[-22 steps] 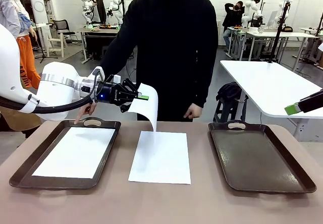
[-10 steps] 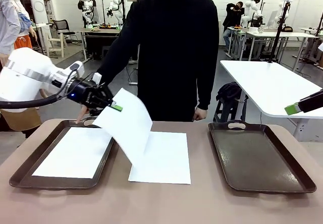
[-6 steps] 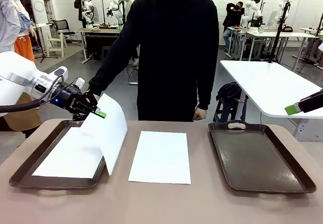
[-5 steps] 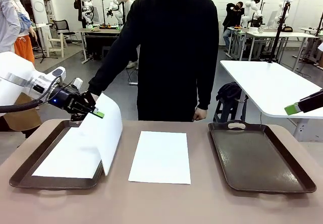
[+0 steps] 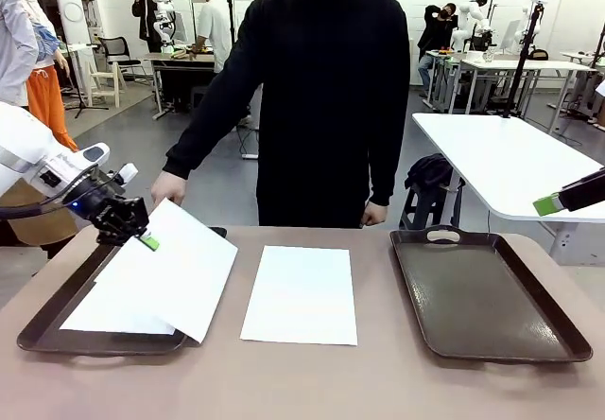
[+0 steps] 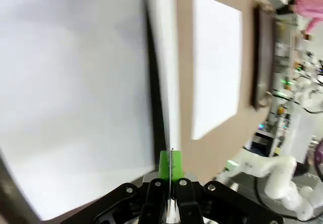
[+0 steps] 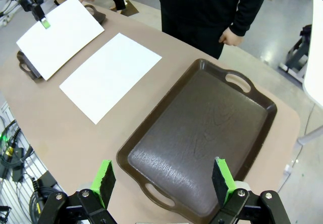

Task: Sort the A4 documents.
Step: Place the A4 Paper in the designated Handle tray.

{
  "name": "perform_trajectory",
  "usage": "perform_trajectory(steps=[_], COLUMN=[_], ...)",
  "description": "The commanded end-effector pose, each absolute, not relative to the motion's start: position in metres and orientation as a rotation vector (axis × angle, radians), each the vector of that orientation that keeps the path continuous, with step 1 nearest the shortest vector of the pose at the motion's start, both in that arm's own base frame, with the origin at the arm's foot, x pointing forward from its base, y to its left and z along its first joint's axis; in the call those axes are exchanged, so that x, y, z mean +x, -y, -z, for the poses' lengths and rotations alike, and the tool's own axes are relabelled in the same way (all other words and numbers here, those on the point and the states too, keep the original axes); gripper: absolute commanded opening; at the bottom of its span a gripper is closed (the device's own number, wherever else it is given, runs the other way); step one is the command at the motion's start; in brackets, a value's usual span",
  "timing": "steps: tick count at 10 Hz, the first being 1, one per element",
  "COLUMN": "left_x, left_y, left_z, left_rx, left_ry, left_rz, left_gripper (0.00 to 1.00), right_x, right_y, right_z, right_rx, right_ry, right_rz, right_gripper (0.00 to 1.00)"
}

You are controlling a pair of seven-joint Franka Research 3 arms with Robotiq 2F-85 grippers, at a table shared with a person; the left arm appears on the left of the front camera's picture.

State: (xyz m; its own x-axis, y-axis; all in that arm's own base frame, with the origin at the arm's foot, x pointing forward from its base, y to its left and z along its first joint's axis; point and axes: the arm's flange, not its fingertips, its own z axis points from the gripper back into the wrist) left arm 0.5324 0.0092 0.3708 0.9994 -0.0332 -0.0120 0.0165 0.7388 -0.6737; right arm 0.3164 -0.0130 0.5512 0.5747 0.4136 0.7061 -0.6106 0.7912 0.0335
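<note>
My left gripper is shut on the edge of a white A4 document, which slants low over the left dark tray and overhangs its right rim. Under it, a second sheet lies in that tray. In the left wrist view the green pads pinch the held sheet's edge. A third sheet lies flat on the table's middle. My right gripper stands open high above the right dark tray; its green pad shows at the right edge.
A person in black stands at the far side, one hand by the left tray's far end, the other hand hanging by the table edge. The right tray holds nothing. Bare brown tabletop runs along the near edge.
My left arm has swung left and down with the sheet, from the middle of the table to over the left tray. The sheet has gone from hanging to slanting. The right arm is still.
</note>
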Motion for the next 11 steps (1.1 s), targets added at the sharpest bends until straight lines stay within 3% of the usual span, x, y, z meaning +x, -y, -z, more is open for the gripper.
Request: perform_trajectory(steps=[1, 11], left_x=[0.544, 0.560], left_y=[-0.023, -0.032], left_z=[-0.377, -0.347], left_rx=[-0.583, -0.287], left_ry=[-0.009, -0.019], left_rz=[-0.010, -0.072], left_gripper=[0.01, 0.01], right_x=[0.317, 0.317], right_y=[0.013, 0.013], right_z=[-0.550, -0.550], right_rx=[0.292, 0.292], right_ry=[0.741, 0.741], right_rz=[-0.603, -0.603], right_gripper=[1.00, 1.00])
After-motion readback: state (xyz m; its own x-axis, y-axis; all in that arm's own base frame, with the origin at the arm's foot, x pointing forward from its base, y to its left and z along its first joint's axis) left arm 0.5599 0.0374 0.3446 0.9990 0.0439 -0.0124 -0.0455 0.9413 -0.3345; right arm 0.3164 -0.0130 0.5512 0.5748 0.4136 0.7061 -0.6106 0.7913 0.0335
